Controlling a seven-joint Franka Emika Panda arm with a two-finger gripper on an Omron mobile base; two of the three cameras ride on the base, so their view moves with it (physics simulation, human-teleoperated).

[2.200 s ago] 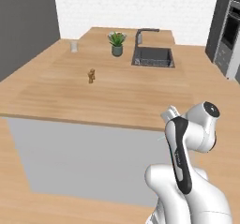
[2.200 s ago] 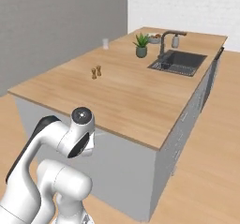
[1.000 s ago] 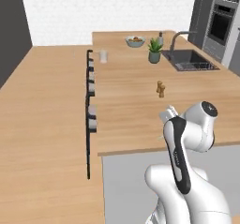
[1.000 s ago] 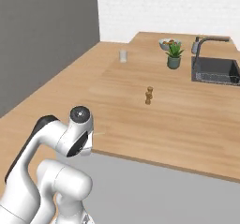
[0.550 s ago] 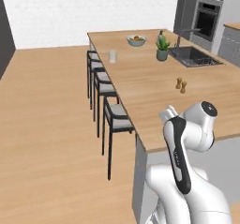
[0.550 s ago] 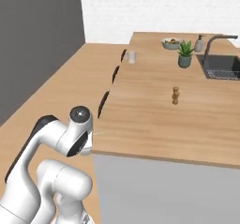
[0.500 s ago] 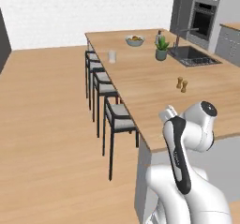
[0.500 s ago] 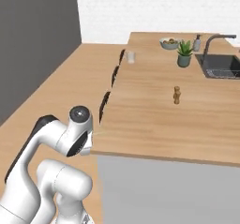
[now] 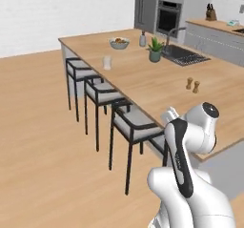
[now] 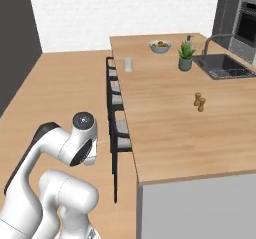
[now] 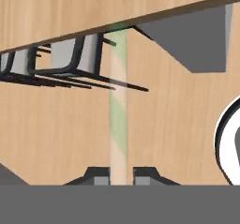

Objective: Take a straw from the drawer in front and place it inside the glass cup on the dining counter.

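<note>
Left base view: I see stools [image 9: 97, 91] at left, cup [image 9: 107, 62] near counter [image 9: 157, 86] edge, bowl [image 9: 118, 43] and plant [image 9: 155, 50] beyond | right base view: cup [image 10: 128, 64] well apart from arm | hand view: gripper [image 11: 118, 175] pinched on straw [image 11: 118, 124], pale with green bands, between fingers [image 11: 99, 175]

Bright, even rendered light without glare; no clear shadows under the stools [image 9: 128, 127]; slightly soft, low-resolution edges.

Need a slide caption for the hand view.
Claw shut on a green-striped straw, pointing toward the stools under the dining counter.
</note>
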